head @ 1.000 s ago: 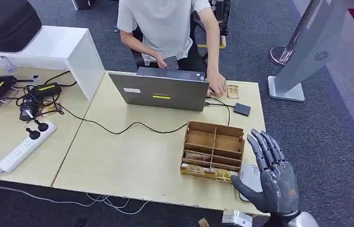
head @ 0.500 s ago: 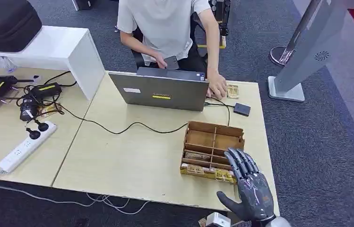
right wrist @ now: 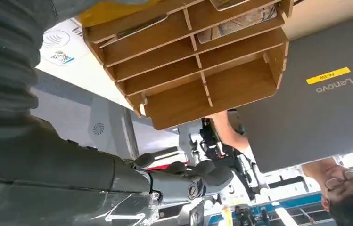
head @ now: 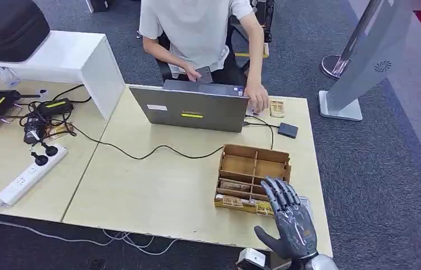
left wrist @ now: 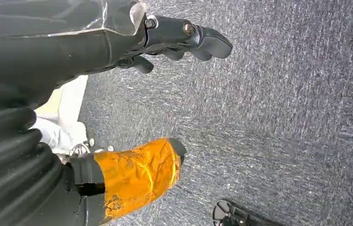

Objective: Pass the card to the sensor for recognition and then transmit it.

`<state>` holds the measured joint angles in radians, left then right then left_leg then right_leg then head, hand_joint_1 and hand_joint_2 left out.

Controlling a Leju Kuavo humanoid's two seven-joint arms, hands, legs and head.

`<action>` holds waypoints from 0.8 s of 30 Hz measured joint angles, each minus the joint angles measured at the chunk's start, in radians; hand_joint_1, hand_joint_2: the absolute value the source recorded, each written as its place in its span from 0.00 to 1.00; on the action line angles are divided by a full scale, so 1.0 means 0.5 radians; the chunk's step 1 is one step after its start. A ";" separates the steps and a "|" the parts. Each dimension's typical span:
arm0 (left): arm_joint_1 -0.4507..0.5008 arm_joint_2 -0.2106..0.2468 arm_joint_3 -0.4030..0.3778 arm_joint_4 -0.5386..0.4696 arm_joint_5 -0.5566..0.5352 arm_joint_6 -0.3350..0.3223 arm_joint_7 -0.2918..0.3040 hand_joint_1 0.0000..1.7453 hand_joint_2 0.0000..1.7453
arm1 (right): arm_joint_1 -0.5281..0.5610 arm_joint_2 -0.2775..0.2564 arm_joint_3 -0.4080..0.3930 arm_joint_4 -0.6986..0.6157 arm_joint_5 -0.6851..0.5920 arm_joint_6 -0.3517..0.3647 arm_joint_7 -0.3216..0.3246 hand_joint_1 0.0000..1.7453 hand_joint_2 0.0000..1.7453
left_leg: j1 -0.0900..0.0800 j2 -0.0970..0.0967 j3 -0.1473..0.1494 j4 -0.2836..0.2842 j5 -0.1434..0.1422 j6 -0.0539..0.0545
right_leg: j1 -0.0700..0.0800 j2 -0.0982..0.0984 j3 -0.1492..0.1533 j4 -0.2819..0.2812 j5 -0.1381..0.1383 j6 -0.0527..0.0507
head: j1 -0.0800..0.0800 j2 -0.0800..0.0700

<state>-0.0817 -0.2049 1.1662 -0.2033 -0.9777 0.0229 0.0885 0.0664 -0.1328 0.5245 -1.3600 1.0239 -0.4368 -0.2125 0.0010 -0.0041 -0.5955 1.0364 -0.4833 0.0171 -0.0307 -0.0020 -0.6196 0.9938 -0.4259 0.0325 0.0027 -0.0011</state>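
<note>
So far, nothing of the task looks done. The cards (head: pixel 234 201) lie in the near slots of the wooden divider box (head: pixel 253 169) on the desk (head: pixel 157 185); its far compartments look bare. None has been lifted out.

The right hand (head: pixel 289 222) hovers at the desk's near right corner, just beside the box's near edge, back toward the camera. Fingers apart and extended, thumb out to the side, holding nothing. Whether its fingertips touch the box, cannot tell. In the right wrist view the box (right wrist: pixel 198 61) sits close ahead of the fingers (right wrist: pixel 198 181), which carry no card.

A small dark flat unit (head: pixel 288 130) lies on the desk beyond the box, cabled toward the laptop (head: pixel 194 107). A pale pad, judged to be the card sensor, shows under the right hand at the desk edge.

The left hand (left wrist: pixel 165 44) hangs over grey carpet, holding nothing; fingers partly curled but not closed.

A person (head: pixel 197 28) sits behind the laptop, one hand (head: pixel 258 101) on the desk near a small stack of cards (head: pixel 276 107) at the far edge.

Left to do, by my reading: pinch one card from the box, carry it to the sensor, hold for the read, then hand it on, presumably to the person.
</note>
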 joint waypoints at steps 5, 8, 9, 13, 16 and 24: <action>0.000 0.006 0.000 0.000 -0.003 0.008 0.000 0.00 1.00 | -0.029 0.025 0.027 0.063 -0.020 -0.024 -0.002 0.00 1.00 | 0.000 0.000 0.000 0.000 0.000 0.000 | 0.000 0.000 0.000 0.000 0.000 0.000 | -0.001 0.000; -0.002 0.013 0.018 0.000 0.034 0.011 0.000 0.00 1.00 | -0.038 0.034 0.037 0.096 -0.035 -0.039 -0.002 0.00 1.00 | 0.000 0.000 0.000 0.000 0.000 0.000 | 0.000 0.000 0.000 0.000 0.000 0.000 | -0.001 0.000; -0.003 0.015 0.024 0.000 0.038 0.010 0.000 0.00 1.00 | -0.043 0.034 0.037 0.108 -0.035 -0.050 -0.002 0.00 1.00 | 0.000 0.000 0.000 0.000 0.000 0.000 | 0.000 0.000 0.000 0.000 0.000 0.000 | -0.001 0.000; -0.004 0.019 0.033 0.000 0.044 0.008 -0.002 0.00 1.00 | -0.061 0.041 0.037 0.141 -0.037 -0.060 -0.002 0.00 1.00 | 0.000 0.000 0.000 0.000 0.000 0.000 | 0.000 0.000 0.000 0.000 0.000 0.000 | -0.001 0.000; -0.004 0.021 0.035 0.000 0.046 0.005 -0.012 0.00 1.00 | -0.065 0.045 0.037 0.161 -0.037 -0.060 -0.002 0.00 1.00 | 0.000 0.000 0.000 0.000 0.000 0.000 | 0.000 0.000 0.000 0.000 0.000 0.000 | 0.000 0.000; -0.007 0.022 0.050 0.000 0.050 -0.024 -0.037 0.00 1.00 | -0.117 0.058 0.037 0.270 -0.052 -0.056 -0.002 0.00 1.00 | 0.000 0.000 0.000 0.000 0.000 0.000 | 0.000 0.000 0.000 0.000 0.000 0.000 | 0.000 0.000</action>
<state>-0.0854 -0.1938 1.1914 -0.2033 -0.9525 0.0107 0.0702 0.0079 -0.1038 0.5432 -1.2250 0.9979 -0.4650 -0.2132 0.0010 -0.0041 -0.5954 1.0364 -0.4832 0.0171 -0.0307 -0.0020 -0.6196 0.9939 -0.4259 0.0325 0.0027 -0.0011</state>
